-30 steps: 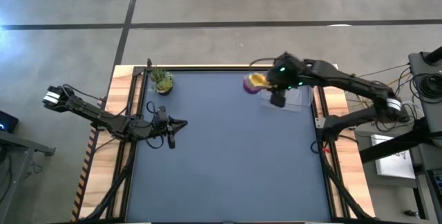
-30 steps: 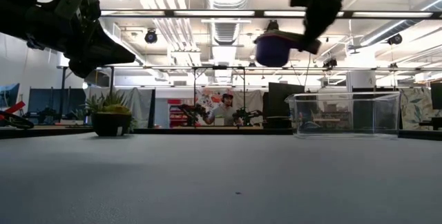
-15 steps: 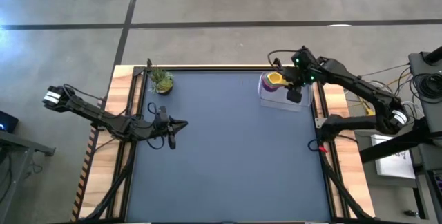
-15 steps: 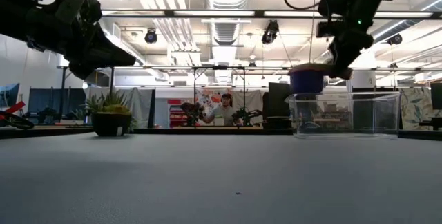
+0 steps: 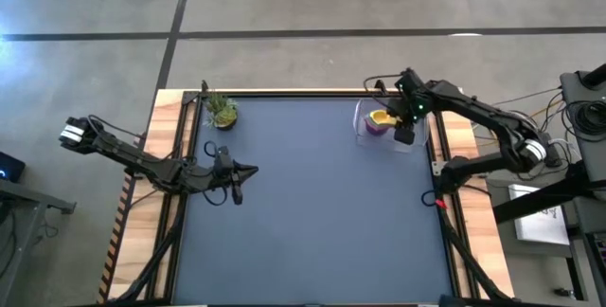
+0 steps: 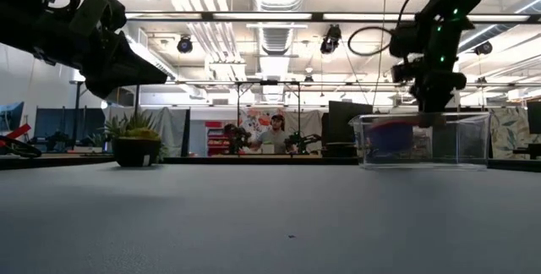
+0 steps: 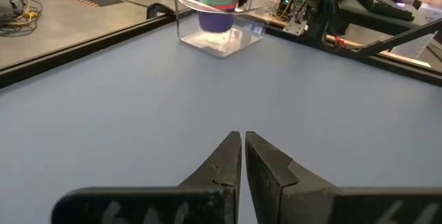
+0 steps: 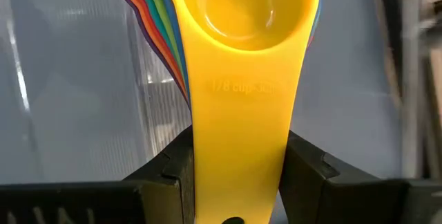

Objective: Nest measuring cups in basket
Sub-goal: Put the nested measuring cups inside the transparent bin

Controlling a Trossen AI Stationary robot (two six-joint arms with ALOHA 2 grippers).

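- Nested measuring cups (image 8: 252, 16), yellow on top, pinched by handles in right gripper (image 8: 238, 175), inside basket (image 5: 365, 132) at table's 1 o'clock.
- Left gripper (image 7: 242, 156): fingers closed, nothing held, hovering at 9 o'clock.

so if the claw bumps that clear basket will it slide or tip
Probably slide: the basket looks thin, clear and light, sitting flat on the smooth table. Tipping seems unlikely, since it is low and wide, with the nested measuring cups adding a little weight inside.

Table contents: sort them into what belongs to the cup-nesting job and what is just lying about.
Job:
stack of nested measuring cups, yellow on top
clear basket holding the stack
right gripper, clamped on the stack's handles

Lying about:
potted plant at the far left corner
left gripper, shut, idle
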